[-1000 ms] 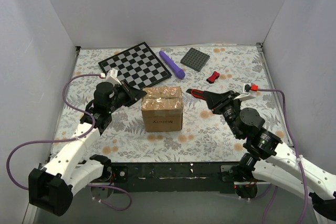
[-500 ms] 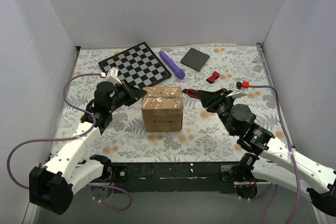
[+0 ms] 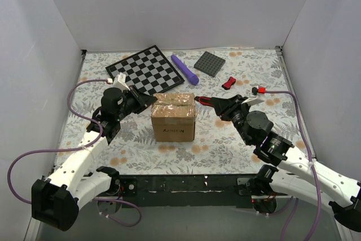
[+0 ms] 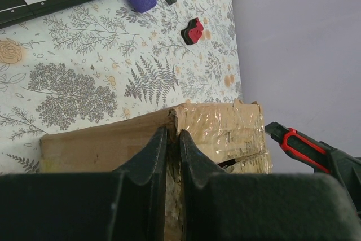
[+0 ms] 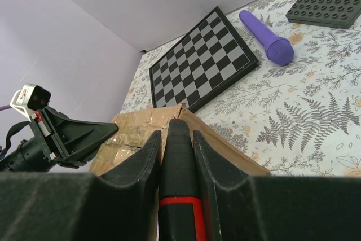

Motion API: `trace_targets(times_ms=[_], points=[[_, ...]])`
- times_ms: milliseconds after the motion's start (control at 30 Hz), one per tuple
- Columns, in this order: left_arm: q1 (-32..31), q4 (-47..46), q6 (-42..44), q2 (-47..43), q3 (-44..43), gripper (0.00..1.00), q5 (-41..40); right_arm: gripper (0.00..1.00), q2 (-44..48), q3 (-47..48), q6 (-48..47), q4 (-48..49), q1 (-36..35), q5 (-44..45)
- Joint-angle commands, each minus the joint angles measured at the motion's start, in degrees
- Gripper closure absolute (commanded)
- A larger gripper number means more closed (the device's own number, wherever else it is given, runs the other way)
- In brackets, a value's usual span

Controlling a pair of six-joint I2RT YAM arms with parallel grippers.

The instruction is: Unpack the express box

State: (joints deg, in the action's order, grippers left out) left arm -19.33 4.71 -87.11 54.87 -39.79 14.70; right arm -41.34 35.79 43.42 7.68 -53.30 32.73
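Note:
The express box [image 3: 174, 118], a brown carton with glossy tape across its top, stands mid-table. My left gripper [image 3: 148, 100] is shut, and its fingertips [image 4: 161, 139] press against the box [image 4: 225, 128] at its upper left edge. My right gripper [image 3: 223, 105] is shut on a black and red utility knife [image 3: 210, 102]. The knife's front end reaches the box's upper right edge. In the right wrist view the knife [image 5: 179, 162] lies between the fingers and points at the box's torn top corner [image 5: 135, 128]. The knife [image 4: 299, 145] also shows in the left wrist view, beyond the box.
A chessboard [image 3: 144, 71] lies behind the box at the back left. To its right are a purple cylinder [image 3: 185, 69], a dark grey studded plate [image 3: 210, 63] and a small red and black piece [image 3: 228, 83]. White walls close in three sides.
My right arm has moved left, bringing the knife's tip up to the box's upper right edge. The left arm has stayed at the box.

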Motion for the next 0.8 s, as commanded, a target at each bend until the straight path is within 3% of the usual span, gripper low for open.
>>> trace_targets(times_ms=[0, 267, 767], points=[[-0.18, -1.55, -4.02, -1.61, 1.46, 1.0, -2.56, 0.99, -0.14, 2.88, 3.86, -0.03, -0.05, -3.54], [-1.23, -0.49, -8.86, -4.86, 3.49, 1.0, -11.18, 0.99, -0.32, 4.37, 10.63, -5.92, -0.05, -6.27], [-3.25, 2.06, -14.23, -7.41, 3.93, 1.0, -21.9, 0.99, -1.81, 5.43, 14.33, -9.18, -0.05, -14.09]])
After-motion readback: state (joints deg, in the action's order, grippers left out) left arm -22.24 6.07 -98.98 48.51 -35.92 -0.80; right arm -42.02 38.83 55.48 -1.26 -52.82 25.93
